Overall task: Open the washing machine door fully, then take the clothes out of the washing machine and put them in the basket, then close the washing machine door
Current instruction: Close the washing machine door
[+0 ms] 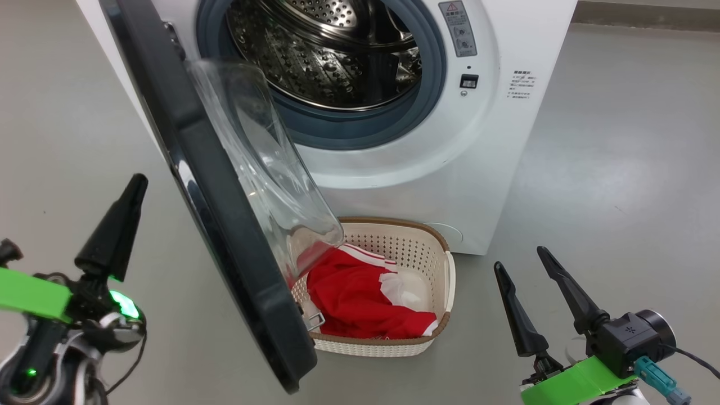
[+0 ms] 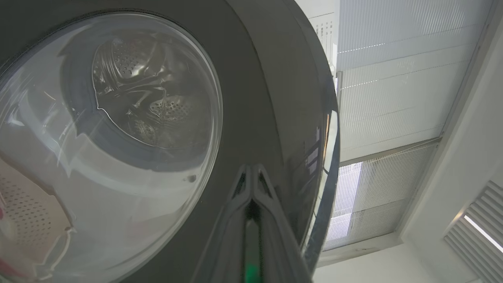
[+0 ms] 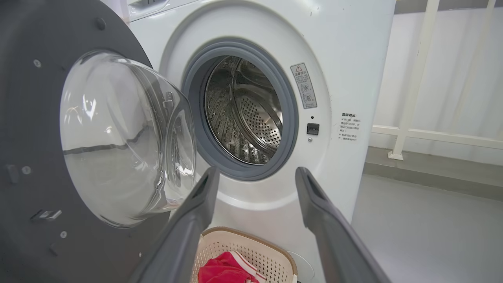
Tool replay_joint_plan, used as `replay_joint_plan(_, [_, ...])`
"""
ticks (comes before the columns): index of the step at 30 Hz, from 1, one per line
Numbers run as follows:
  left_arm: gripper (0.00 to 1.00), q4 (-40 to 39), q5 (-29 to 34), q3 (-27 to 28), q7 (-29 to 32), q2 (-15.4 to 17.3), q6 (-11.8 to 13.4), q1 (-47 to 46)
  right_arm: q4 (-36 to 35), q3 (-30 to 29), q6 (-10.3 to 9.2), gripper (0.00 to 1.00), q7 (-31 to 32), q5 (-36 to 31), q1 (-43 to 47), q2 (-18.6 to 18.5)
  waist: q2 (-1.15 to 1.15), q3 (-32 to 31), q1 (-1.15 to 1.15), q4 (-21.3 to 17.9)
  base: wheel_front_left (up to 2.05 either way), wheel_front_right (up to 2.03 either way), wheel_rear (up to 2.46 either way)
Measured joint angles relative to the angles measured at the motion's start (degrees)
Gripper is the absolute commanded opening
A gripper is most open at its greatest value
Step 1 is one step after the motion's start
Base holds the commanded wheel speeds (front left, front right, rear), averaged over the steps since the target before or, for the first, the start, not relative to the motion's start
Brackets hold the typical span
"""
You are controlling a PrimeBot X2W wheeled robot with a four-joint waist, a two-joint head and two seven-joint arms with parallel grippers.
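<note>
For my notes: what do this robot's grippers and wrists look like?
Both the left gripper and right gripper have two long, tapering dark fingers. Bright green tape wraps each wrist. The left wrist carries a glowing green light; the right, a black module with a teal connector and black cable.

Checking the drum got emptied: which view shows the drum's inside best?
The right wrist view: the drum shows through the whole opening, nearly straight on, looking empty. The head view cuts off its top. The left wrist view shows it warped through the glass of the door.
</note>
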Motion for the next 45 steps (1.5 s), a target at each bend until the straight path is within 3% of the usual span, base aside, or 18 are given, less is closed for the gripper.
replay_joint_plan(5, [0.00, -2.59, -2.40, 0.35, 4.43, 2.26, 3.76, 0.03, 0.08, 0.01, 0.00, 1.00, 0.00, 0.01, -0.01, 0.01, 0.00, 0.18, 0.00, -0.51, 0.00, 0.00, 0.00])
replay_joint_plan(10, [0.00, -5.24, -4.12, -1.35, 8.04, 2.41, 4.88, 0.37, 0.20, 0.02, 0.00, 1.00, 0.00, 0.11, -0.01, 0.00, 0.00, 0.11, 0.00, -0.76, 0.00, 0.00, 0.00])
replay_joint_plan(21, [0.00, -6.92, -4.94, -3.15, 8.70, 1.46, 5.23, 1.90, 0.20, 0.79, 0.00, 1.00, 0.00, 0.66, -0.02, 0.01, 0.00, 0.25, 0.00, -1.53, 0.00, 0.00, 0.00])
replay_joint_plan(45, [0.00, 3.87, -5.69, -6.47, 4.36, -2.08, -2.32, -2.57, 1.21, 0.48, 0.00, 1.00, 0.00, 0.38, -0.23, -0.05, 0.00, 1.22, 0.00, -7.01, 0.00, 0.00, 0.00])
